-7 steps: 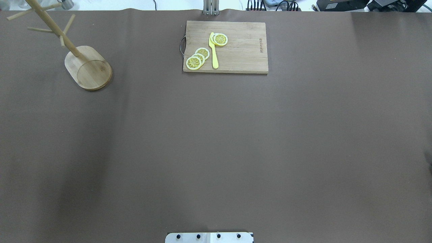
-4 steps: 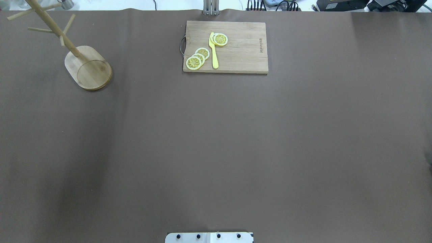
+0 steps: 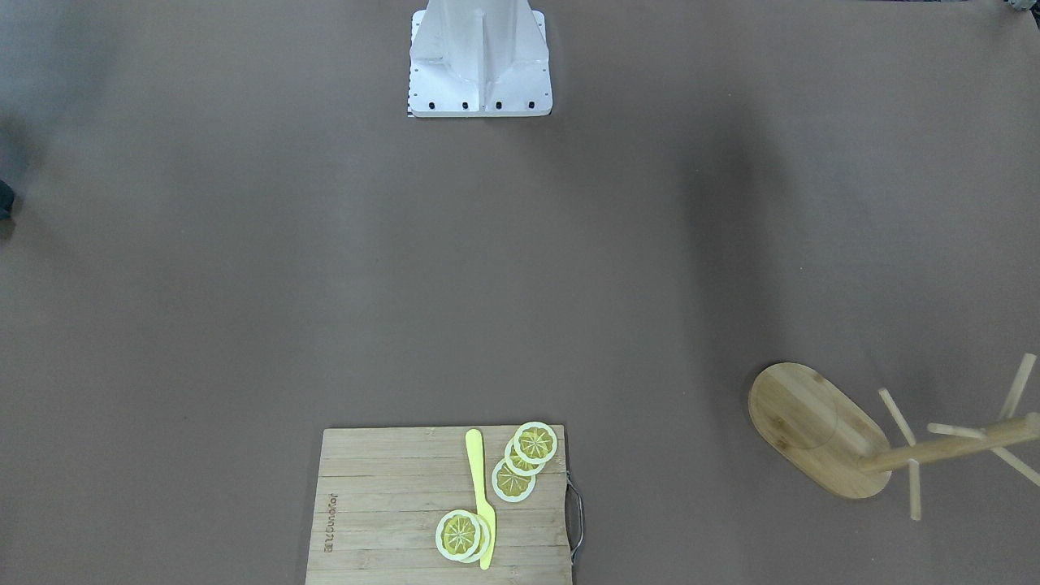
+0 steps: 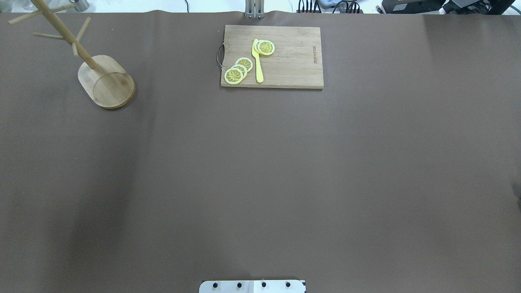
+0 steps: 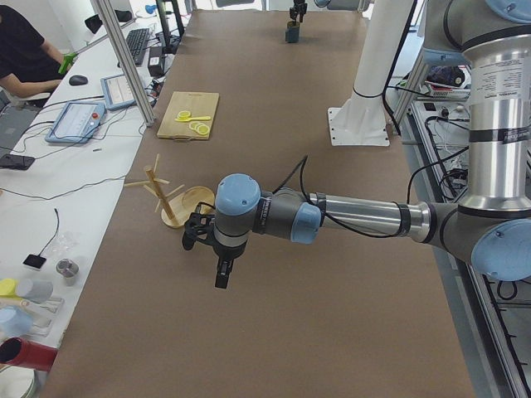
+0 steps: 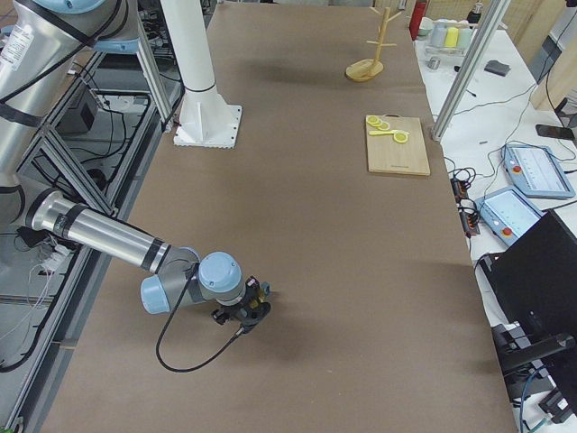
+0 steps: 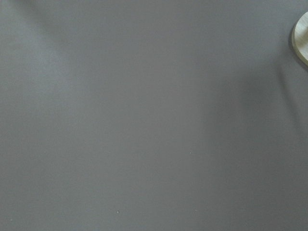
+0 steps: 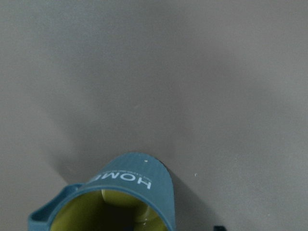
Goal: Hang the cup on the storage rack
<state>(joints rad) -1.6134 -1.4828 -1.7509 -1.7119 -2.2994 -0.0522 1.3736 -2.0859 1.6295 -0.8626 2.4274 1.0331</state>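
On your far left, the storage rack [image 4: 106, 83] stands upright on the counter [image 4: 260, 183] near its far edge, its pegs bare. The left gripper [image 5: 221, 280] hangs over the counter near the rack, pointing down. Only the side camera catches it, so you cannot tell whether its fingers are released or clenched. Its wrist camera gives you bare counter and a sliver of the rack's base in the upper right corner.

In the middle, at the far edge, lies a cutting board [image 4: 291, 61] with lemon slices [image 4: 234, 75] and a yellow knife [image 4: 258, 67] on it.

At the right end, well apart from the rack, the right gripper [image 6: 245, 313] sits low over the cup [image 8: 132, 190]. The cup stands on the counter, mouth up. Those fingers are still mostly open, but closing.
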